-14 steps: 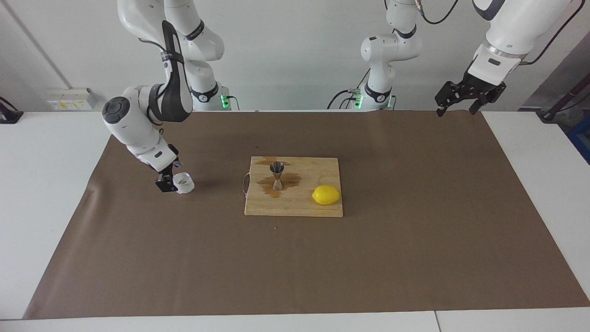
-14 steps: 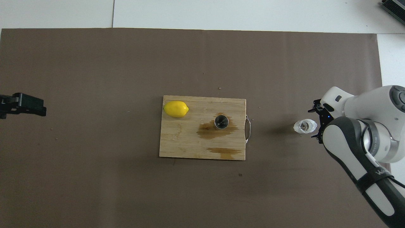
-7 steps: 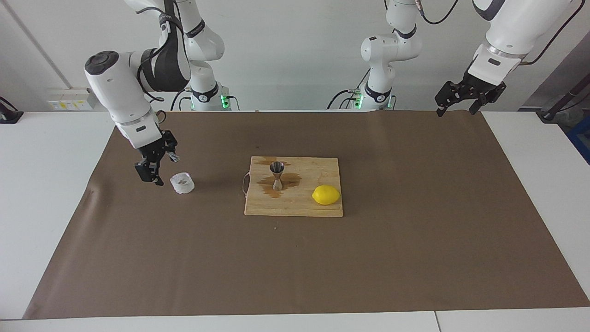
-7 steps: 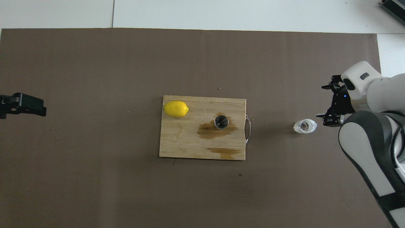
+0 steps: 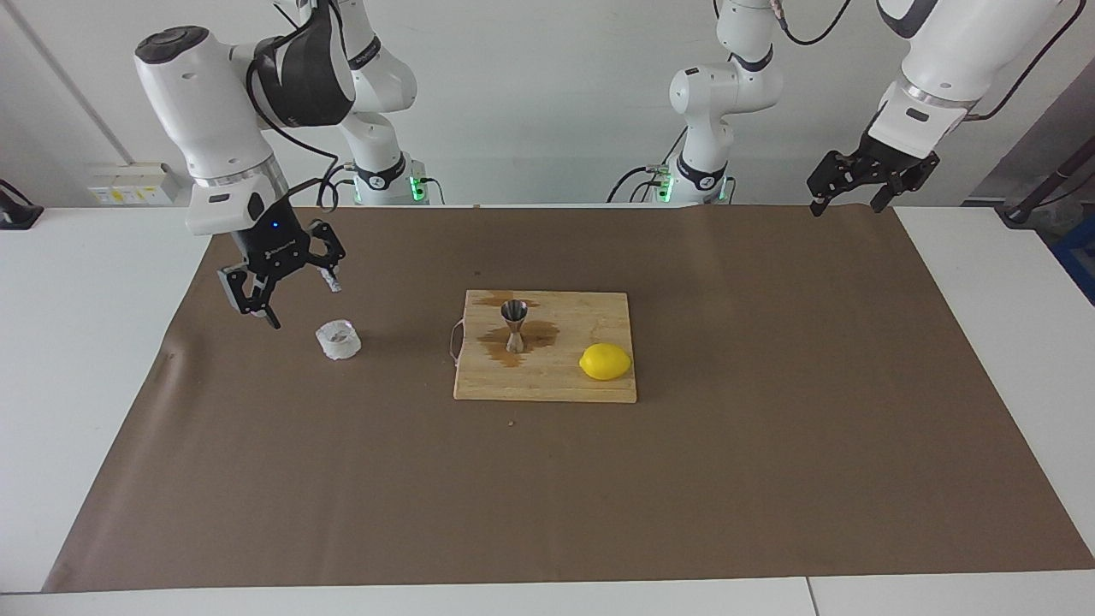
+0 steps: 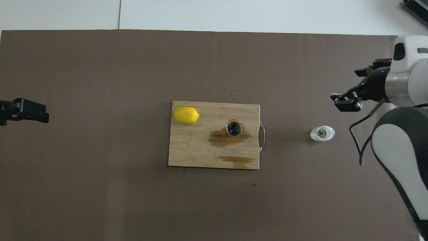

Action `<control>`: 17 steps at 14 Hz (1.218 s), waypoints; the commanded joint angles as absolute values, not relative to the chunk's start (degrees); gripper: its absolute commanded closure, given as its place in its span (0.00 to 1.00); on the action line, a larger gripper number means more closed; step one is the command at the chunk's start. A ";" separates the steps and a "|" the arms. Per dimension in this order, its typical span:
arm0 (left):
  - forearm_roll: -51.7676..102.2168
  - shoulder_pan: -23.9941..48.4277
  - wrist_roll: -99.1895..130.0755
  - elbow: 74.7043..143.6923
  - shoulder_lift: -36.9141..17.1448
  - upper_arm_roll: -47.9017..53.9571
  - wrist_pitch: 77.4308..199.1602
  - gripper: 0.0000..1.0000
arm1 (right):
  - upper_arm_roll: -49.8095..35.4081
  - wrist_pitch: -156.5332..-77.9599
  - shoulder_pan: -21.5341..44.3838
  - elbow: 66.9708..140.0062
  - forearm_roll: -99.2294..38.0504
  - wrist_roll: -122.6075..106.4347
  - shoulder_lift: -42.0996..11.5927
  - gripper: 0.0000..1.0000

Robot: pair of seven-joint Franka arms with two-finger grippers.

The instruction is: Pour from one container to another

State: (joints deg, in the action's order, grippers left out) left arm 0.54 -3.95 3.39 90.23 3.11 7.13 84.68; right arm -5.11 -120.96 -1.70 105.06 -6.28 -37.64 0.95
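The whitish crinkled cup (image 5: pixel 339 339) (image 6: pixel 322 133) stands upright on the brown mat, off the board toward the right arm's end of the table. Nothing touches it. My right gripper (image 5: pixel 295 299) (image 6: pixel 354 86) hangs open and empty in the air over the mat beside the cup, clear of it. The steel jigger (image 5: pixel 514 325) (image 6: pixel 234 129) stands upright on the wooden cutting board (image 5: pixel 565 385) (image 6: pixel 200 150), in a brown wet patch. My left gripper (image 5: pixel 847 205) (image 6: pixel 33 113) waits open and empty over the mat's edge at the left arm's end.
A yellow lemon (image 5: pixel 605 361) (image 6: pixel 186 115) lies on the board toward the left arm's end. A second wet stain (image 6: pixel 237 160) marks the board's edge nearest the robots. The board's metal handle (image 6: pixel 262 136) faces the cup. The brown mat (image 5: pixel 547 496) covers most of the table.
My right gripper has drawn back from around the cup, risen and swung its wrist upright. The cup stays standing where it was. The left arm has not moved.
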 commanded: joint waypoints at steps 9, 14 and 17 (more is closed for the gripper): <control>-0.09 -4.13 3.08 92.20 4.83 7.12 84.99 0.00 | -5.36 -98.72 -1.76 93.34 6.07 16.05 1.05 0.00; 0.00 -4.13 3.08 92.20 4.92 7.12 84.99 0.00 | -5.19 -91.58 -2.29 93.96 5.02 16.96 3.17 0.00; 0.00 -4.13 3.08 92.20 4.92 7.12 84.99 0.00 | -5.01 -89.56 -2.46 94.04 1.94 16.61 3.25 0.00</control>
State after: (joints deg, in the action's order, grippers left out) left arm 0.54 -3.95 3.39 90.24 3.11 7.13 84.68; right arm -4.87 -90.75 -1.85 93.88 3.82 16.16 2.89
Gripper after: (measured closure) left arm 0.000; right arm 0.000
